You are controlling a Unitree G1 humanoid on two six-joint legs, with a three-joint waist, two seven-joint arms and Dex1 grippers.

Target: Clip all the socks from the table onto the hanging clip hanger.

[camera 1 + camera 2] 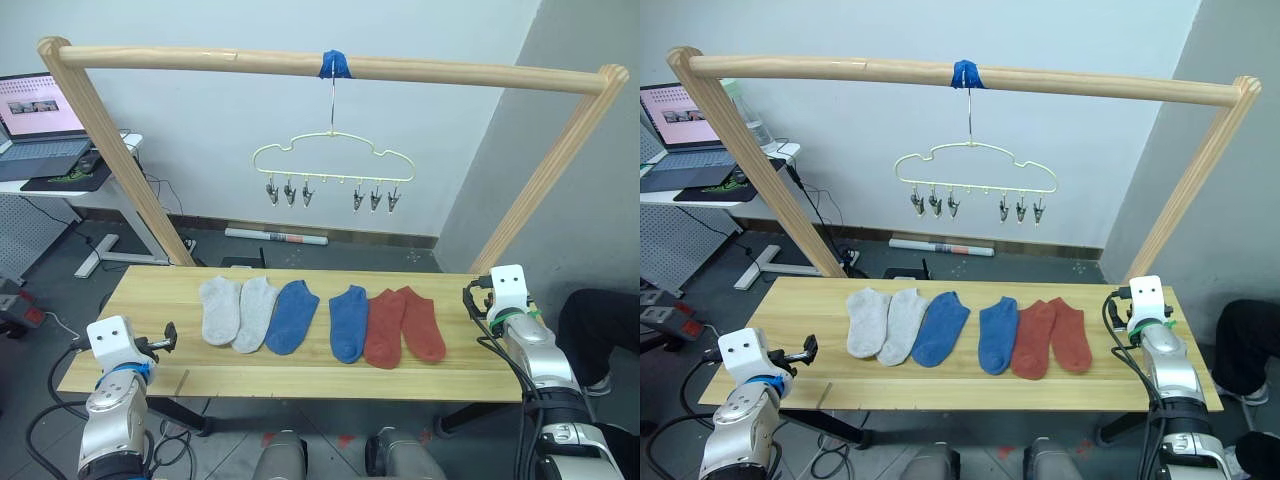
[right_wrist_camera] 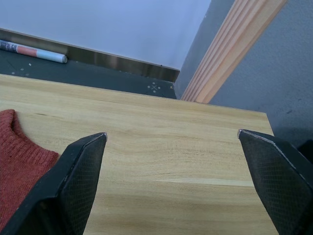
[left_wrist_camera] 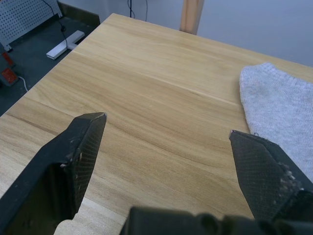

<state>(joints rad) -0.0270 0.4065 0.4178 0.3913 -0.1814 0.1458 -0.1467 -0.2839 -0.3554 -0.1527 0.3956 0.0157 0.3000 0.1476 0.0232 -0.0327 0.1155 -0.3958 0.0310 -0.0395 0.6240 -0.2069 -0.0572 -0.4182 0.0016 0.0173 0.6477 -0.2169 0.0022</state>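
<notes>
six socks (image 1: 322, 317) lie side by side across the tabletop (image 1: 150, 290), lengthwise front to back, cuffs toward the hanger (image 1: 333, 158); both grippers' jaws gape open, empty.

My feed showed both forearms in silver-grey metal, each capped by a white boxy wrist housing with two small dark screw holes. The left gripper (image 1: 168, 336) carried short black fingers (image 3: 73, 152), wedge-shaped with cross-hatched pads. The right gripper (image 2: 171, 147) had the same textured black fingers (image 2: 73, 181). Black cables looped beside each arm. A blue band ringed my left wrist, a green one my right.
</notes>
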